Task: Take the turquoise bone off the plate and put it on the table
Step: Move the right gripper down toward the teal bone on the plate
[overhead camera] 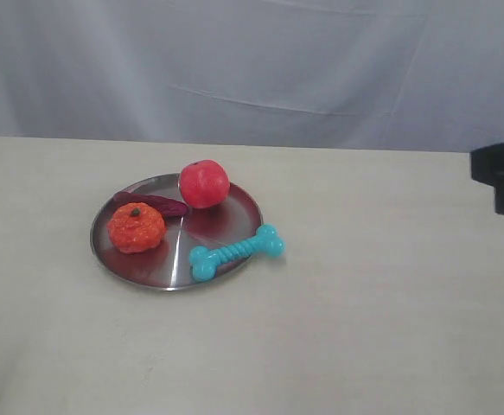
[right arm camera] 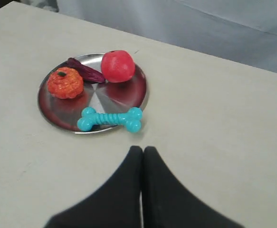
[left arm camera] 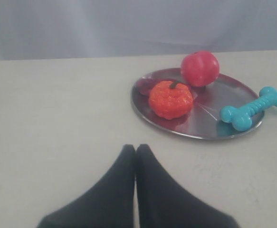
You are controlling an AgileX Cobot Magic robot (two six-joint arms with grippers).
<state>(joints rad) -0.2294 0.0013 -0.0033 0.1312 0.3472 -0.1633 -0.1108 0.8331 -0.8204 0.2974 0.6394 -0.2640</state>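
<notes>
In the exterior view the turquoise bone (overhead camera: pixel 237 252) lies across the rim of the plate (overhead camera: pixel 161 264). 1 knobbed end rests on the steel and the other pokes out over the surface (overhead camera: pixel 364 328) on the plate's right side. The plate also holds 3 other things: an orange pumpkin-like toy (overhead camera: pixel 136 227), a red apple-like toy (overhead camera: pixel 204 184) and a dark purple piece (overhead camera: pixel 156 204) lying between them, all clear of the bone. The left gripper doesn't show here, only the right one, a dark block (overhead camera: pixel 502 177) at the right edge. In the left wrist view the left gripper (left arm camera: pixel 135 153) has its 2 fingers pressed together with nothing between them, over bare surface and well apart from the plate. In the right wrist view the right gripper (right arm camera: pixel 142 153) is likewise closed on nothing. It is still high above the table and far from the bone, but the bone lies broadside to it on the closest stretch of rim, so this arm looks the better placed. The bone looks light and rubbery, likely to give a little under pressure, and its ridged shaft should resist slipping. The middle of the shaft, between the 2 knobs, is the natural place to pinch, once the fingers are spread. The plate looks slick and light, so dragging the bone might shift it; a straight lift seems safer.
</notes>
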